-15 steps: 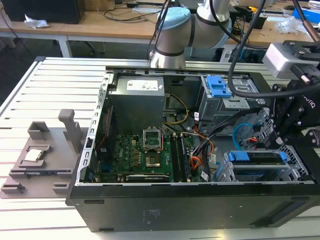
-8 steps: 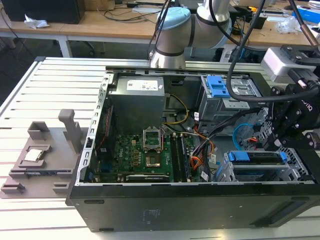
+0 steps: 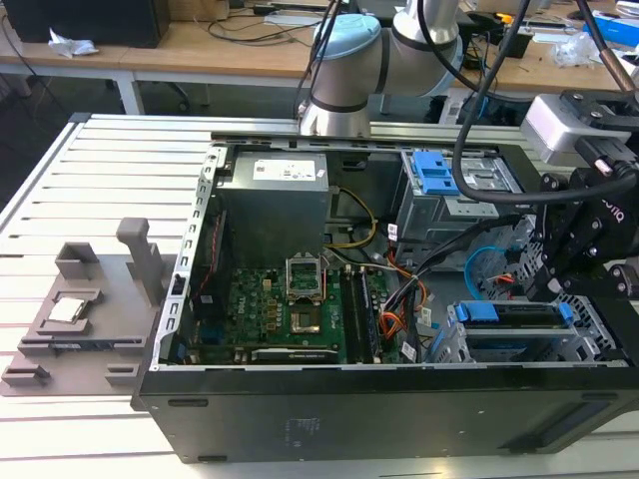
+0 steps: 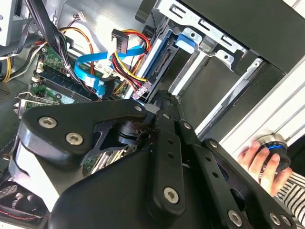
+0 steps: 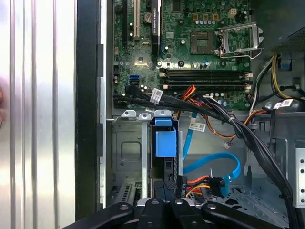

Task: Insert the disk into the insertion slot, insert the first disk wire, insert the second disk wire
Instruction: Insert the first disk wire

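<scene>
Claw [image 5: 164,206], close by disk [image 5: 165,143] (blue-framed), seated in insertion slot [image 5: 127,152]

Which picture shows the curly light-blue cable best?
The first wrist view: the light-blue cable curls there in one open loop, plain to see. In the second wrist view it is tangled with the red and yellow wires. The exterior view shows a small blue curve of it.

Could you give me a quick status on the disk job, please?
Gripper poised close. Dark hard drive in blue plastic carrier sits in low grey perforated metal cage. Red-orange-yellow wire bundle, flat light-blue cable both loose.
</scene>
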Robot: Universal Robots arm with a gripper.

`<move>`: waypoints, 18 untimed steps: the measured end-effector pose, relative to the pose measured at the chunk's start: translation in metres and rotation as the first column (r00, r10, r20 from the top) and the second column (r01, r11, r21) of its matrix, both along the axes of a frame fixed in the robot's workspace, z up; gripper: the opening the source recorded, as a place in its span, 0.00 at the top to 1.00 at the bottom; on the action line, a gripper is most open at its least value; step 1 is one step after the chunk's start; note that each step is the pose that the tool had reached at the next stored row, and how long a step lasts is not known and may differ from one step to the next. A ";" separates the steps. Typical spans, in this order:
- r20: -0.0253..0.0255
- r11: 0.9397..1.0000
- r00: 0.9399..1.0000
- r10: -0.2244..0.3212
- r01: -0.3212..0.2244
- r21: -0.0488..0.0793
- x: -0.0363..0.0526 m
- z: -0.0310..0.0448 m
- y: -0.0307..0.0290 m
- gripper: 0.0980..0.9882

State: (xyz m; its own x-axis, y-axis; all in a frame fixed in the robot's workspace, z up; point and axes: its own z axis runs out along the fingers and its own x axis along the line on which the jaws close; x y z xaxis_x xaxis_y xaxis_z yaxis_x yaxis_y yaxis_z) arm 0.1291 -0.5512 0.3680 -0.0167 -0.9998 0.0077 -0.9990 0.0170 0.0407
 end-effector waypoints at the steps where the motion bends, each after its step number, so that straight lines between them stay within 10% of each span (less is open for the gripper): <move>1: 0.000 1.000 1.000 0.000 0.000 0.000 0.0000 0.0000 0.0000 0.98; 5: 0.000 1.000 1.000 0.000 0.000 -0.001 0.0000 0.0000 0.0000 0.70; 18: 0.000 1.000 1.000 -0.004 0.004 -0.002 -0.0041 -0.0091 0.0172 0.70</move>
